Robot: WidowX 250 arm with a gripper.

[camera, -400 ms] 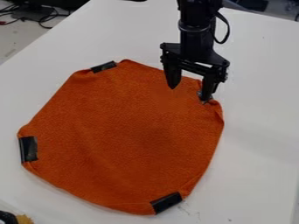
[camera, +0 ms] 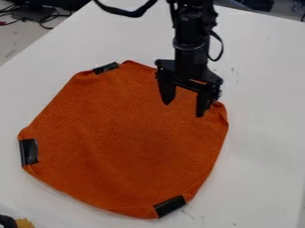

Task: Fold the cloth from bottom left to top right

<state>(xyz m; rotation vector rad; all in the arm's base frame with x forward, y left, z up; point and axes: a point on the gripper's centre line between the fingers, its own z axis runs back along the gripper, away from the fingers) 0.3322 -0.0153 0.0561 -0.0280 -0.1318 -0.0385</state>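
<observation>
The cloth [camera: 119,142] lies on the table [camera: 265,133]. Tape strips [camera: 28,151] border its upper-left, left and lower-right edges. The gripper [camera: 184,109] hangs over its upper right.

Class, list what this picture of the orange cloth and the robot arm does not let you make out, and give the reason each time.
All in the camera view:
- Part of the cloth's upper-right edge: behind the gripper.
- The cloth's underside: it faces the table.
- What the black and yellow thing at lower left is: cut off by the edge.
- Whether the fingertips touch the cloth: the slanted view leaves the height unclear.
</observation>
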